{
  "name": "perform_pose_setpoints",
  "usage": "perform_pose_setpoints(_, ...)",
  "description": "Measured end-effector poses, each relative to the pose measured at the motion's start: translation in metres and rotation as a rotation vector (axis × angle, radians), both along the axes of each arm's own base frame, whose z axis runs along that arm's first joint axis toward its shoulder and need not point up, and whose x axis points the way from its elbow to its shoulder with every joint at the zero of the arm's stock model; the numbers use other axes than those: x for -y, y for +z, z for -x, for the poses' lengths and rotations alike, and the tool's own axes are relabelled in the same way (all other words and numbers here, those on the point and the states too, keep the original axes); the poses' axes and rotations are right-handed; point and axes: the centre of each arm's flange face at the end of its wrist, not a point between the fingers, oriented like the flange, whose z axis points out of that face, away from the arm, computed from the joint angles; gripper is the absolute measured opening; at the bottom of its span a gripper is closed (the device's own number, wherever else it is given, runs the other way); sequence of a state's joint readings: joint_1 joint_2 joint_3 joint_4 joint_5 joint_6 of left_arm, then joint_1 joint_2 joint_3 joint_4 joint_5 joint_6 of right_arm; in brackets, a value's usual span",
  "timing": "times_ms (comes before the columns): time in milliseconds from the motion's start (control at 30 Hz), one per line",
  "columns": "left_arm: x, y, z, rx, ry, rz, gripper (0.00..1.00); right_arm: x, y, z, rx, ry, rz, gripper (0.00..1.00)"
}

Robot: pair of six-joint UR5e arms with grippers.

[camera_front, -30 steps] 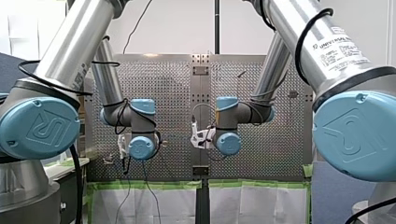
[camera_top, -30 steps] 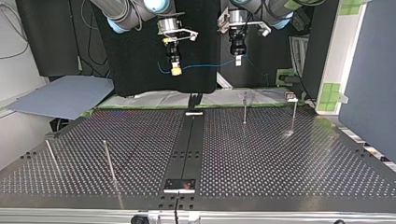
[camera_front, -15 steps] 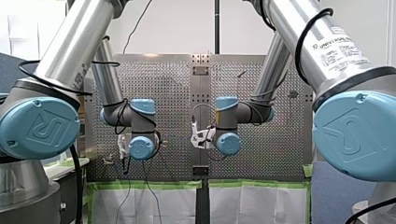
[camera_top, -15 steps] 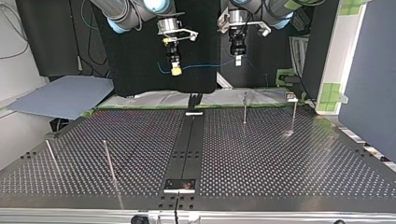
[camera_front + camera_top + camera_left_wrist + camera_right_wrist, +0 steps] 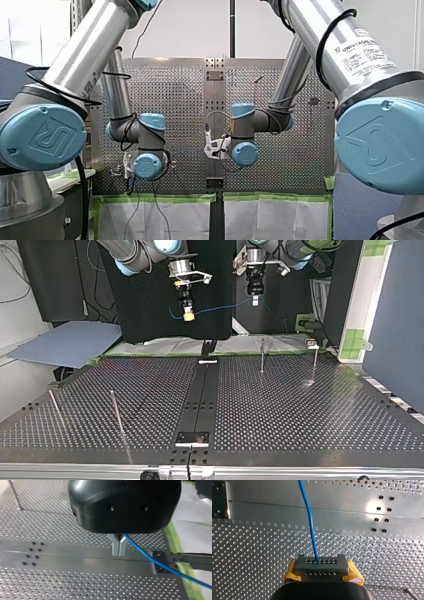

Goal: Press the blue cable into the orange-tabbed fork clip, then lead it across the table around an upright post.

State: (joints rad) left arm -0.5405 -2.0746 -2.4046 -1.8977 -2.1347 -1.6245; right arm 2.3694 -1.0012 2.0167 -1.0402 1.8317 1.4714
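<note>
Your left pincer (image 5: 119, 547) is closed tight on the cable (image 5: 309, 517); your right pincer (image 5: 321, 565) grips it too. The cable spans between them, well above the worktop (image 5: 62, 560), likely kept stretched for lowering into the clip, which I can't spot.

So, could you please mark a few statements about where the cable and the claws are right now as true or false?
1. The blue cable spans the air between my left claw and my right claw. True.
2. My right claw has yellow pads. True.
3. The cable is wound round an upright post. False: it hangs in the air, well above the table, touching no post.
4. My left claw is open. False: its metal fingers are shut on the cable.
</note>
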Motion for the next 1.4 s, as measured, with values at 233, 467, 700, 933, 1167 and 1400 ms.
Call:
perform_pose_setpoints(233, -0.001, -0.004, 0.001, -0.01, 0.0, -0.006, 0.0, 0.0, 0.0, 0.0, 0.0, 0.0, 0.0, 0.0)
perform_pose_setpoints(467, -0.001, -0.004, 0.001, -0.011, 0.0, -0.006, 0.0, 0.0, 0.0, 0.0, 0.0, 0.0, 0.0, 0.0)
perform_pose_setpoints(700, -0.001, -0.005, 0.001, -0.011, 0.0, -0.006, 0.0, 0.004, 0.023, -0.006, 0.012, -0.022, 0.018, 0.0)
perform_pose_setpoints(933, -0.001, -0.005, 0.001, -0.011, 0.0, -0.006, 0.0, 0.002, 0.04, -0.003, -0.003, -0.028, 0.004, 0.0)
perform_pose_setpoints(1167, -0.001, -0.005, 0.001, -0.011, 0.0, -0.006, 0.0, -0.003, 0.036, 0.002, -0.048, -0.028, -0.038, 0.0)
perform_pose_setpoints(1400, -0.005, -0.003, 0.003, -0.02, -0.001, -0.021, 0.0, -0.006, 0.032, 0.007, -0.082, -0.031, -0.074, 0.0)
